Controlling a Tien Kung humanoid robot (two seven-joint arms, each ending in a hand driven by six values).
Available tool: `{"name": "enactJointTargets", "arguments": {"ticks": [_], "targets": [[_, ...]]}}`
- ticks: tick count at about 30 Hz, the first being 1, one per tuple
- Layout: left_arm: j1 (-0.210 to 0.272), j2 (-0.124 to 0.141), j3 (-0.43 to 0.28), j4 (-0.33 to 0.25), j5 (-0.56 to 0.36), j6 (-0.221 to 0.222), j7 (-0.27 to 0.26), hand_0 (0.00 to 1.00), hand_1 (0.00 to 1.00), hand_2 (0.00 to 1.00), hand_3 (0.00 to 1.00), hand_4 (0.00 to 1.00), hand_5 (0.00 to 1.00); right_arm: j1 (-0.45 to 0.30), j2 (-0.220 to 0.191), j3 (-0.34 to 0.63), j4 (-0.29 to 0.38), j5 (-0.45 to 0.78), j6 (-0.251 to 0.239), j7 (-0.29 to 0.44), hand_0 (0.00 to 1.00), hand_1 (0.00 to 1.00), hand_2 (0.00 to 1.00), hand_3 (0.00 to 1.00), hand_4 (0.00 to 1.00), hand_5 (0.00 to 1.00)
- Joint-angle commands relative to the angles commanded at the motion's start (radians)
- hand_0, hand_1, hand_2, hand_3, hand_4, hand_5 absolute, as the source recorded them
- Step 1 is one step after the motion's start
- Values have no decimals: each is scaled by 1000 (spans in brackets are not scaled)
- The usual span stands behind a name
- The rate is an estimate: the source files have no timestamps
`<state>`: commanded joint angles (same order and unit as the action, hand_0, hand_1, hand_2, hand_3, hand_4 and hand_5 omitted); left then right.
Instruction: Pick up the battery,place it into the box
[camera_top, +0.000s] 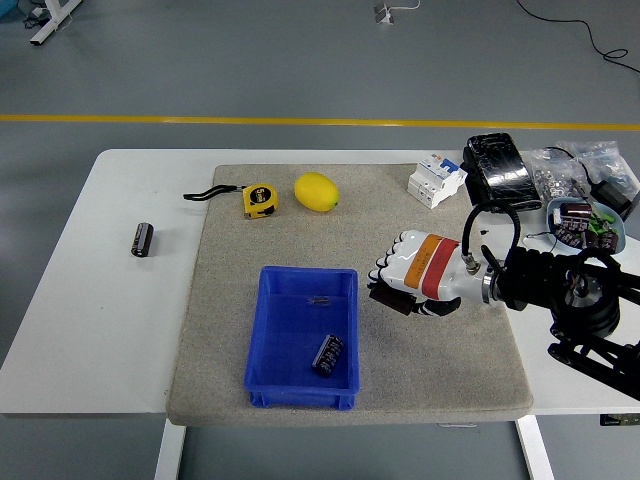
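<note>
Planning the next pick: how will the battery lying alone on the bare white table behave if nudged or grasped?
The battery is a short cylinder on its side, so it probably rolls sideways when nudged. Its glossy dark wrap may slip in a loose grasp. It looks rigid, and the smooth table offers little to stop it.
</note>
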<state>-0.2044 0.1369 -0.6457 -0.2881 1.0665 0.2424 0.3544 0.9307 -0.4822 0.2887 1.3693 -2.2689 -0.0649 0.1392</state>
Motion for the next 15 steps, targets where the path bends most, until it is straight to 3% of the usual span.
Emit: {"name": "enactJointTargets", "arguments": {"ticks": [8,9,14,15], "targets": [[-5,6,-3,-2,10,-6,0,611,550,609,617,614,678,37,60,9,86,0,15,-28,510,520,677,574,778,94],[-7,6,-4,-2,13,-7,1,611,548,607,617,614,678,40,70,4,92,0,16,-29,522,540,697,617,806,114],[-14,7,-2,-3,12,-7,1,611,548,607,617,614,678,55,115,-28,90,0,30,-39,522,540,697,617,806,114],[-15,7,-2,-3,13,-8,2,611,546,606,617,614,678,58,122,-36,86,0,34,-41,580,621,757,885,971,142]]}}
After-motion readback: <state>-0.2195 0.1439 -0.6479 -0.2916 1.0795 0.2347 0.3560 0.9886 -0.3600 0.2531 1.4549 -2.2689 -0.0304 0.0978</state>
